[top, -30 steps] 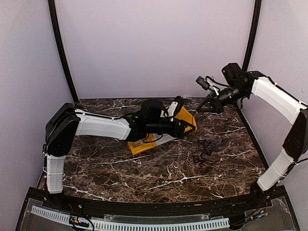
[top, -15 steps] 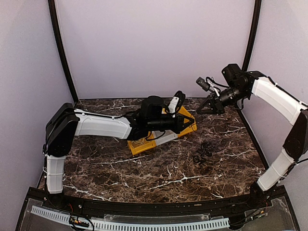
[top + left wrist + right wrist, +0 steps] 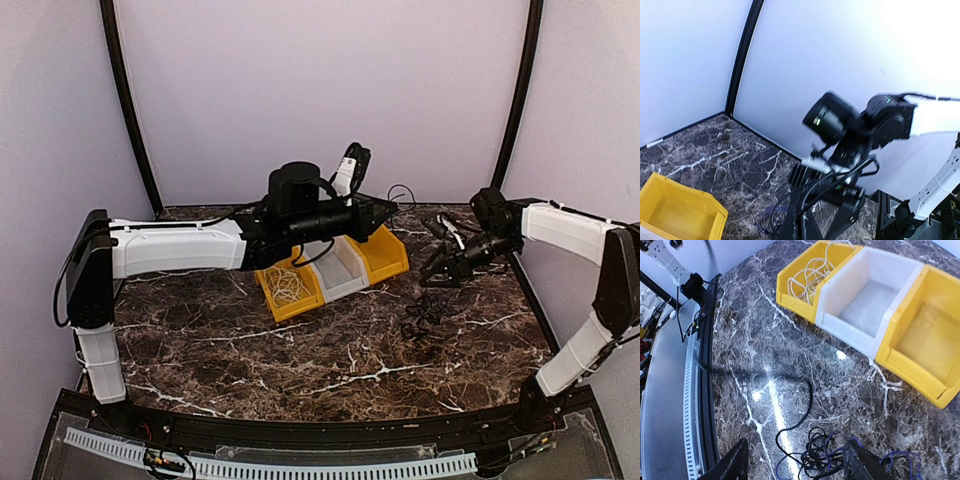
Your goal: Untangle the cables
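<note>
A tangle of black and purple cables [image 3: 424,312] lies on the marble table right of the bins. My right gripper [image 3: 441,272] hangs low just behind it, open, and in the right wrist view the tangle [image 3: 826,456] sits between its fingers [image 3: 736,464]. One black cable [image 3: 808,396] curves out of the pile and runs off to the left. My left gripper [image 3: 386,208] is raised above the bins and shut on a thin black cable [image 3: 402,194]; the left wrist view shows that cable [image 3: 771,209] trailing down from its fingers [image 3: 790,220]. A white cable [image 3: 289,286] lies coiled in the left yellow bin.
Three bins stand in a row mid-table: a yellow bin [image 3: 280,303], a white bin [image 3: 337,283] and another yellow bin [image 3: 392,262]. The right arm's forearm [image 3: 560,228] reaches in from the right wall. Purple walls close the back and sides.
My left gripper shut down at the bins, then lifted up and back with a black cable. My right gripper dropped from high at the back toward the tangle and opened.
</note>
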You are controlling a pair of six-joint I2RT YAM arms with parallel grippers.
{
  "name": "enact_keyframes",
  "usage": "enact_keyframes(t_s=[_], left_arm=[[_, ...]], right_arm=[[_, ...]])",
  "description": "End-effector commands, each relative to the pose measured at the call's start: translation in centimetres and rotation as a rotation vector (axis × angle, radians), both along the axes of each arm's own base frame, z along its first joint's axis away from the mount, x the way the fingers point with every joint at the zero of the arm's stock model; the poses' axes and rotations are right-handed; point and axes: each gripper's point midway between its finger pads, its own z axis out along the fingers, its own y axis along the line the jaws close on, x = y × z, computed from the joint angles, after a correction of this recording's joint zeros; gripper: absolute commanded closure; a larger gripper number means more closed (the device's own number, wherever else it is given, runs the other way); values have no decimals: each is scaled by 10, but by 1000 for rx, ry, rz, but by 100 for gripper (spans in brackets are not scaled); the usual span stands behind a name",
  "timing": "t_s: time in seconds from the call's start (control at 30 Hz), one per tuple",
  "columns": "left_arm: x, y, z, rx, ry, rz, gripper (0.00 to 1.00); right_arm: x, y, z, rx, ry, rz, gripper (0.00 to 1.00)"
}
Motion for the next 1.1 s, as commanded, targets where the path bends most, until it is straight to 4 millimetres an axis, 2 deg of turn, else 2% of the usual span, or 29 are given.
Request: enact_keyframes(t_s=[0.0, 0.2, 0.23, 0.27, 0.3, 0.33, 0.37, 0.4, 0.43, 0.47, 0.5, 0.53, 0.57, 0.67, 0.73, 0.87, 1.0, 1.07], left_arm=[[-5, 19, 74, -99, -84, 42, 100], [-12, 30, 126, -165, -121, 43, 100], [-14, 35, 143, -183, -149, 50, 100], [-15, 37, 149, -181, -157, 54, 100], [-17, 43, 168, -201, -190, 66, 100], [-17, 46, 173, -196, -197, 75, 100], [-21, 52, 192, -215, -232, 82, 100], [-20, 55, 196, -207, -238, 94, 100], [-23, 61, 215, -223, -274, 104, 100], [-21, 64, 217, -209, -276, 122, 100], [-23, 70, 234, -221, -311, 137, 100], [-21, 74, 236, -199, -324, 164, 100], [-22, 80, 250, -212, -342, 181, 100], [-16, 93, 267, -198, -367, 251, 100], [-16, 104, 287, -213, -391, 289, 100], [-5, 114, 290, -181, -396, 349, 100], [17, 120, 269, -144, -311, 388, 100], [29, 119, 250, -122, -245, 380, 100]], right_arm=[[1, 2, -36, 0, -27, 36, 39], [15, -1, -80, -95, 12, -27, 40], [18, -2, -87, -116, 23, -41, 40], [20, -4, -95, -133, 34, -54, 42], [19, -5, -103, -145, 51, -57, 43], [19, -5, -107, -153, 60, -58, 46], [20, -7, -115, -168, 84, -67, 51], [21, -8, -121, -182, 104, -79, 56], [23, -9, -126, -195, 121, -89, 63], [24, -10, -131, -207, 137, -95, 69], [25, -11, -134, -217, 148, -103, 76], [26, -12, -138, -232, 155, -111, 78], [26, -13, -141, -241, 163, -115, 78], [26, -18, -153, -279, 182, -132, 76], [27, -22, -159, -307, 187, -143, 75], [27, -22, -155, -301, 187, -146, 72], [30, -22, -144, -296, 155, -157, 63], [30, -22, -138, -296, 142, -160, 59]])
